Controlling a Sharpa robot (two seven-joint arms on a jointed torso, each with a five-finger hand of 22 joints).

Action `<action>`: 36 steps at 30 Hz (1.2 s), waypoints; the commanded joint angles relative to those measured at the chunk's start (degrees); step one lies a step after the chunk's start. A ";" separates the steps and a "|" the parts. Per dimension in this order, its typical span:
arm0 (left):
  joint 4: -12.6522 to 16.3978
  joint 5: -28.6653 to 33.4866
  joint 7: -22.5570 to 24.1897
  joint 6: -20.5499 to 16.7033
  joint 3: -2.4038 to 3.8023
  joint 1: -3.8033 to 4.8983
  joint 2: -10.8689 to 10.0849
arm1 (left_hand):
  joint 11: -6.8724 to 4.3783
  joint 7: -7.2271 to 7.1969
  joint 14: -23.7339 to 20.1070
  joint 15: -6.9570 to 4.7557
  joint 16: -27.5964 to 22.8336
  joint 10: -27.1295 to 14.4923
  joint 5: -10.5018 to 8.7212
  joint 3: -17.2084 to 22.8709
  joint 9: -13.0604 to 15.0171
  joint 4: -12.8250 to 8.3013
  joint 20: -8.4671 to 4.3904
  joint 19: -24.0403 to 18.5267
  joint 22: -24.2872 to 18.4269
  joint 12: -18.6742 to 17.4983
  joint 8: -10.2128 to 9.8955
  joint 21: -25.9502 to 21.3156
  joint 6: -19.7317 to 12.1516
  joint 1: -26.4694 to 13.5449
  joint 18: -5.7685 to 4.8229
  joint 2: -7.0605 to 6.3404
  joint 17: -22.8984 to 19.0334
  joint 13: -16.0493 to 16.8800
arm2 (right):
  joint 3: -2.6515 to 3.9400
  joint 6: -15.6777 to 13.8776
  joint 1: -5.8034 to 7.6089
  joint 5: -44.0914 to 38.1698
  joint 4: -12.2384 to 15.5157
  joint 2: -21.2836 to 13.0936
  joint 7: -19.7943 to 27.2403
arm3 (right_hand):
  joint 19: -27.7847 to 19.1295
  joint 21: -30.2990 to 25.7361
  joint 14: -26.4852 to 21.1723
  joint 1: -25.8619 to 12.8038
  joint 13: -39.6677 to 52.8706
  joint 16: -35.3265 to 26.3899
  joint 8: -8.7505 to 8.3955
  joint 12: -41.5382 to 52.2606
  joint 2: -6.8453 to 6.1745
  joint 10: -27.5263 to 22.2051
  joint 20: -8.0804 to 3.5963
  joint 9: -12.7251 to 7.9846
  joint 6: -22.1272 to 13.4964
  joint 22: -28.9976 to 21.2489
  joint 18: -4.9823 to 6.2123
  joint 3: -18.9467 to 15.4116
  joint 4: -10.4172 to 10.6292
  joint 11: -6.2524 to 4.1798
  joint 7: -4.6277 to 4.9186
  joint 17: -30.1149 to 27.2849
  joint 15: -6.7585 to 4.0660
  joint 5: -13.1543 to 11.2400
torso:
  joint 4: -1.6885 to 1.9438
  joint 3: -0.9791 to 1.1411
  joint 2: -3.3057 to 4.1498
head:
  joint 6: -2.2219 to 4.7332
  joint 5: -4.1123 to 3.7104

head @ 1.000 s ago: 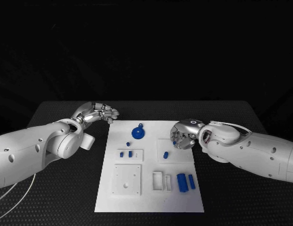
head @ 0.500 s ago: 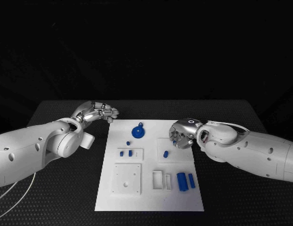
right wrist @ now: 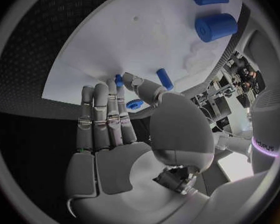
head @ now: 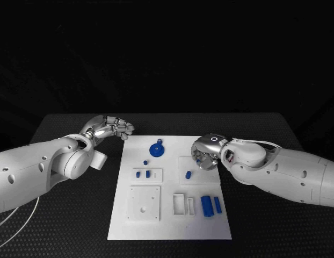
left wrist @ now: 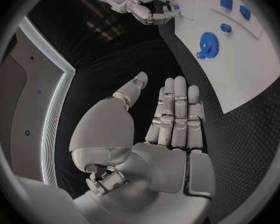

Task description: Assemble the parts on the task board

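On the task board (head: 171, 215), two blue cylinders (head: 207, 207), one gear (head: 158, 150).

The right robot hand (head: 207, 152) hides part of the task board's (head: 171, 226) right edge.

Dim, dark surroundings; the white task board (head: 171, 188) glows brightly; wrist views bend edges.

Task board (head: 171, 226) lies at the middle of the desk (head: 268, 129). Gear part (head: 158, 150) sits on its far portion; two cylinder parts (head: 211, 206) lie at its near right. Left hand (head: 110, 128) is off its far-left corner; right hand (head: 208, 152) is over its right edge.
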 commanded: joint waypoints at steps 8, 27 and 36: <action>0.18 0.30 -0.28 0.78 0.04 0.04 0.03 | 0.05 -0.03 0.47 0.17 -0.51 -0.42 0.26 -0.08 -0.07 -0.54 0.40 0.08 0.14 0.04 0.05 -0.34 -0.40 0.61 -0.03 0.24 0.17 -0.05 | -1.01 3.03 -0.89 -4.64 0.13 -0.57 -3.18 | 2.00 -0.33 1.80 1.04 0.37 -0.18 0.69 -0.29 0.19 1.95 -0.52 0.00 1.62 -0.35 0.35 1.57 -0.07 -0.54 -0.38 -0.29 -0.76 0.37 | 0.03 -0.02 0.00 | -0.16 -0.31; -0.10 0.34 -0.12 1.03 0.04 0.02 0.14 | 0.09 -0.02 0.54 0.21 -0.76 -0.51 0.29 -0.01 -0.08 -0.59 0.45 0.08 0.20 0.04 0.04 -0.47 -0.49 0.66 -0.04 0.41 0.34 -0.06 | -0.97 -1.86 -0.97 -5.14 0.44 -0.40 -3.94 | 4.86 -0.16 4.32 0.94 1.09 -0.22 1.54 -0.38 -0.74 4.97 -1.66 0.40 3.81 -0.71 0.35 3.94 0.84 -1.65 -1.30 0.76 -1.90 0.13 | 0.11 -0.01 0.02 | 0.10 -0.33; -0.24 0.43 -0.06 1.10 0.04 0.02 0.11 | 0.12 0.00 0.57 0.23 -0.92 -0.59 0.31 0.03 -0.09 -0.54 0.49 0.07 0.20 0.03 0.02 -0.59 -0.56 0.60 -0.05 0.53 0.44 -0.07 | -0.15 -3.26 -0.94 -5.25 0.86 -0.64 -3.75 | 5.06 -0.20 4.50 1.01 1.18 -0.28 1.59 -0.46 -1.06 5.22 -1.76 0.47 3.98 -0.74 0.35 4.37 1.02 -1.73 -1.37 0.93 -1.99 -0.12 | 0.08 -0.07 0.01 | 0.20 -0.33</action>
